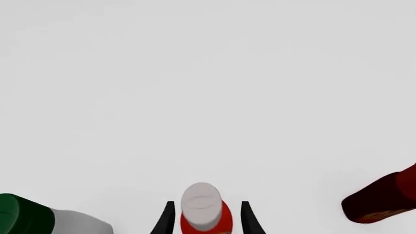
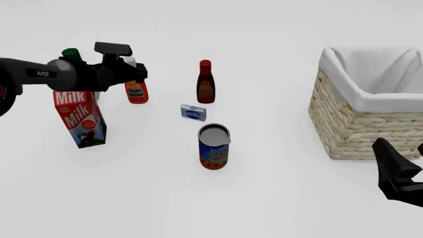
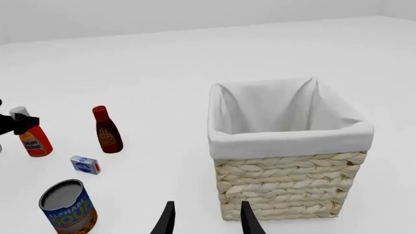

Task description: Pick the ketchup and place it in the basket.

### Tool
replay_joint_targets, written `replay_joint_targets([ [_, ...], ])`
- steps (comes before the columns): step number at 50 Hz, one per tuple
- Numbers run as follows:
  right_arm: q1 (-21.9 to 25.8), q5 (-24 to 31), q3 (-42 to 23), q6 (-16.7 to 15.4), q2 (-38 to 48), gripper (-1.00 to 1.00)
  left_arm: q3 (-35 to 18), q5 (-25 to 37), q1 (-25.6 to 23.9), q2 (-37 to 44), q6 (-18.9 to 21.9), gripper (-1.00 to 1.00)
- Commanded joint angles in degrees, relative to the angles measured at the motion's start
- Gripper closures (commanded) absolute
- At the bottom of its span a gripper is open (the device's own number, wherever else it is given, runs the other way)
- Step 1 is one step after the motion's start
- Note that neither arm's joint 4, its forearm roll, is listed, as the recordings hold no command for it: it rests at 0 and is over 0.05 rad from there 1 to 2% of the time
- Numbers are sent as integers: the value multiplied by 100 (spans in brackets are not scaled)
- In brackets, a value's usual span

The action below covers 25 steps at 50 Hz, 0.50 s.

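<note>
The ketchup (image 2: 136, 90) stands upright on the table (image 2: 278, 198), far to the left of the basket (image 2: 360, 116). The left gripper (image 2: 135, 69) is at the top of the ketchup. In the left wrist view the two black fingers (image 1: 165, 219) stand one on each side of the grey cap (image 1: 200, 204), very close to it, but I cannot tell if they already press on the bottle or are only around it.

Just to the right of the ketchup stands the dark bottle with red cap (image 2: 206, 83), also upright. In front of this bottle a small blue and white box (image 2: 193, 112) lies flat, and nearer to the camera is the soup can (image 2: 213, 147), upright, with a grey lid. To the left of the ketchup and a little nearer stands the milk carton (image 2: 80, 118), and behind the left arm only the green cap (image 2: 71, 52) of one more thing is visible.

The basket is well apart from the ketchup, and its white cloth lining (image 3: 286, 139) is folded over the rim. The right gripper (image 3: 205, 219) hangs near the basket's front side, its fingers spread apart and holding nothing.
</note>
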Motion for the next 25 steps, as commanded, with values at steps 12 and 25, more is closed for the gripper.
replay_joint_targets([
  [12, -6, -34, 0, 25, 32, -100, -188, -20, 65, 271, 51, 100],
  [25, -13, 23, 0, 13, -62, -100, 93, -20, 24, -121, 29, 100],
])
